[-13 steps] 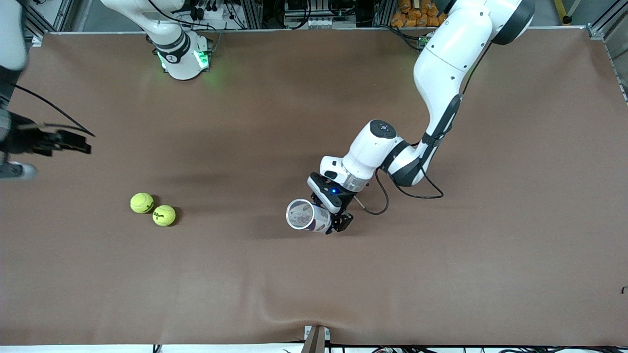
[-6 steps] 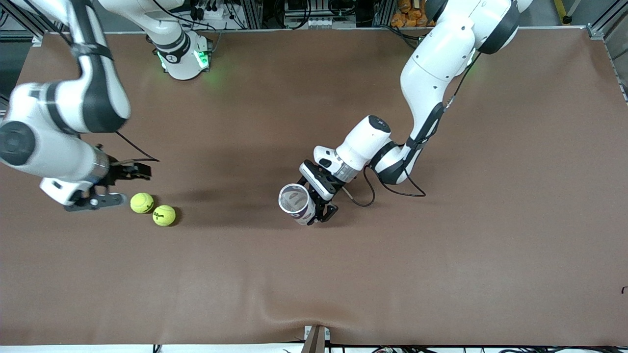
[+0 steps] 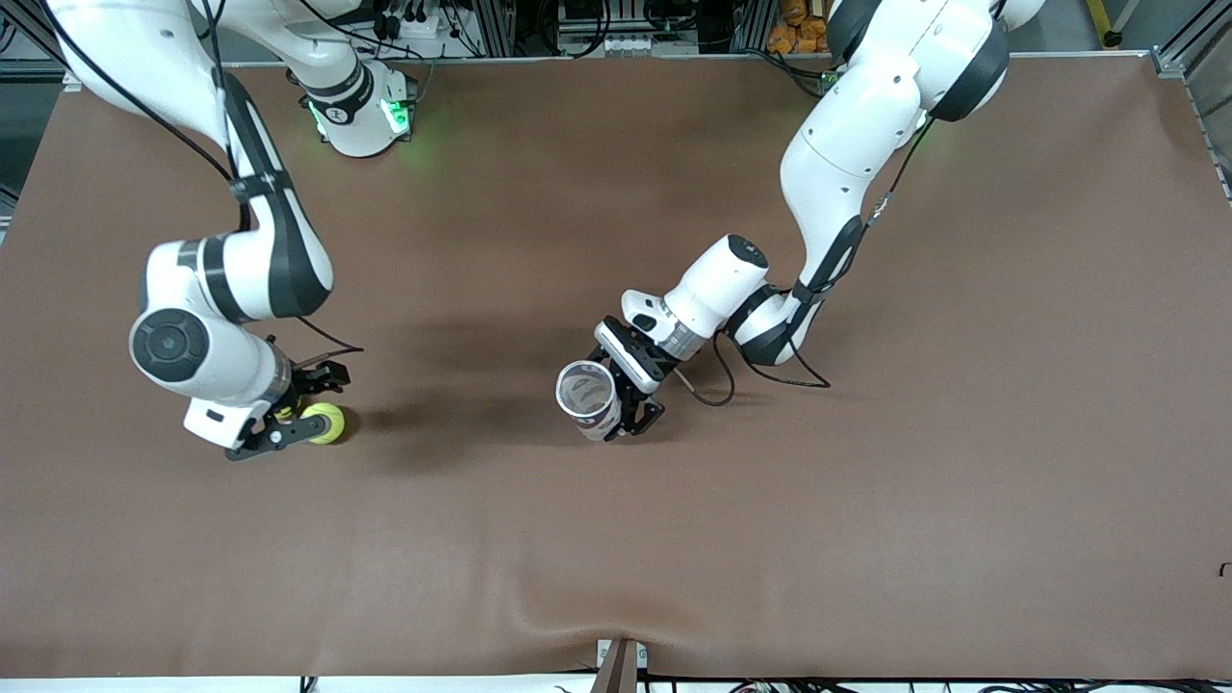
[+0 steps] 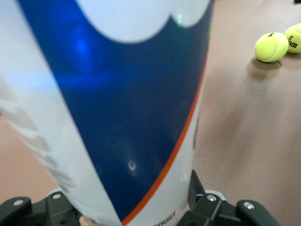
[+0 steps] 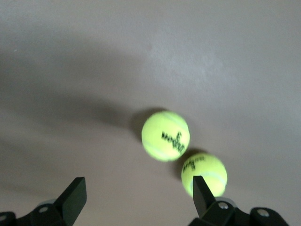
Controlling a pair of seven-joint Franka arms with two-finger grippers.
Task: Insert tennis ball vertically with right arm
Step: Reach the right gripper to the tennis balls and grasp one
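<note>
The right hand (image 3: 306, 404) hangs low over two yellow-green tennis balls on the brown tabletop (image 3: 616, 558), its two black fingers (image 5: 75, 195) spread wide apart and holding nothing. In the right wrist view both balls lie between and just ahead of the fingertips: one tennis ball (image 5: 165, 135) sits free in the gap, and the second tennis ball (image 5: 204, 174), touching or almost touching the first, lies below one finger, which partly hides it. In the front view only one ball (image 3: 325, 422) shows clearly, beside the hand's lower finger; the other is mostly hidden under the hand. The white right arm (image 3: 231, 279) reaches down to them from its base at the top of that view. Toward the left arm's end of the tabletop from the balls, well apart from them, the left hand (image 3: 630, 399) is closed on a tennis ball can (image 3: 589, 399), gripping it near its bottom. The can is clear with a blue, white and orange label (image 4: 131, 117); it tilts slightly, with its open mouth turned up toward the front camera. Nothing can be made out inside the can. In the left wrist view the label fills most of the picture, and the two balls (image 4: 271, 46) appear small on the tabletop past the can.
</note>
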